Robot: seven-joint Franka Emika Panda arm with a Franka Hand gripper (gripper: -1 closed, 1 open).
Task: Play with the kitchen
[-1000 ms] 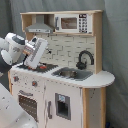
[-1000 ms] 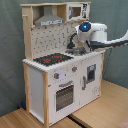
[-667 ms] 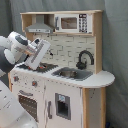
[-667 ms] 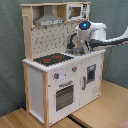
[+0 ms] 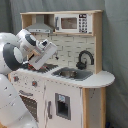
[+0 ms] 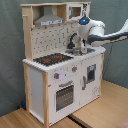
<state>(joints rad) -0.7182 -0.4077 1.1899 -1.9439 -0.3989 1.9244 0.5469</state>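
Toy kitchen in white and light wood stands on a wooden floor against a grey backdrop, filling the middle of both exterior views. Along its top sit a grey hood and a small microwave, with a pale tiled back wall below them. On the counter, a black hob with red rings lies beside a sink with a curved black faucet. Below are red-centred knobs and an oven door. A white robot arm reaches in over the counter, entering from the first exterior view's left and the second exterior view's right. Its gripper hangs low over the counter, between the hob and the sink. Whether its fingers are apart or together cannot be told from either picture
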